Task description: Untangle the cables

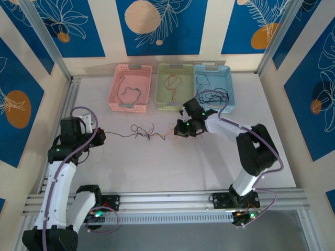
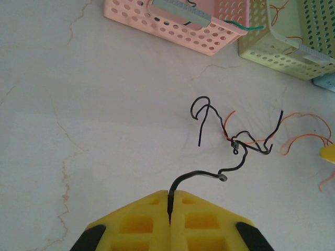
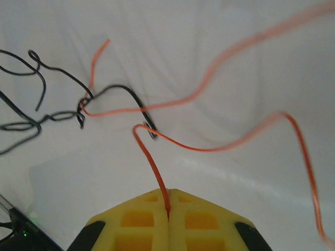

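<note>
The cables [image 1: 144,132] lie as a small black and orange knot on the white table between my two grippers. My left gripper [image 1: 100,136] is shut on the end of a black cable [image 2: 201,176], pinched between its yellow fingertips [image 2: 169,193]; the strand curls up to the knot [image 2: 238,144]. My right gripper [image 1: 180,130] is shut on an orange cable [image 3: 152,157], which rises from its jaws [image 3: 168,194] and bends near a black cable [image 3: 125,91] and runs off to the right. More orange cable [image 2: 301,138] trails off to the right.
Three baskets stand in a row at the back: pink [image 1: 128,108], green [image 1: 167,108] and blue [image 1: 229,89], each holding a loose cable. The pink basket [image 2: 172,23] and green basket [image 2: 272,52] lie beyond the knot. Lilac arm cables loop along both arms.
</note>
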You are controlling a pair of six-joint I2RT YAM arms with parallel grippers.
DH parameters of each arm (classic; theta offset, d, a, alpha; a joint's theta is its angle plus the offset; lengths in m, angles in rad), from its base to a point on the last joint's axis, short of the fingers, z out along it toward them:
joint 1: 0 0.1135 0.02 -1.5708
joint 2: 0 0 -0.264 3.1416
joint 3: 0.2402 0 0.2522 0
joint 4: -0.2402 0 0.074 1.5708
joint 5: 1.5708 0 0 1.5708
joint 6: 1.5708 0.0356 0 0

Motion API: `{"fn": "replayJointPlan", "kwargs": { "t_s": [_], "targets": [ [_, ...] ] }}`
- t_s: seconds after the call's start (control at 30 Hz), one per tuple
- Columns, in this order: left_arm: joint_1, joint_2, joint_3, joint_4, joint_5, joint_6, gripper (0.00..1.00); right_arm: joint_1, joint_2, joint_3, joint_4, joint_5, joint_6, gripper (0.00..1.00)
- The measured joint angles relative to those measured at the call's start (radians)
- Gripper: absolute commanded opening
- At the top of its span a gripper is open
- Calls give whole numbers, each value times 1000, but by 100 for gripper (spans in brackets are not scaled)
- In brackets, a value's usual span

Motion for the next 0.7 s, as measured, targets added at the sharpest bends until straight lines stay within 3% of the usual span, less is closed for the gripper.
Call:
{"fn": "replayJointPlan", "kwargs": {
  "t_s": [0.13, 0.47, 0.7],
  "targets": [
    [0, 0, 0, 0, 0, 0, 0, 29, 103, 113, 10, -3, -30, 5],
    [0, -1, 0, 0, 0, 0, 0, 69, 300, 332, -35, -65, -211, 38],
    [0, -1, 0, 0, 2, 0, 0, 79, 342, 362, -95, -104, -329, 44]
  ]
}}
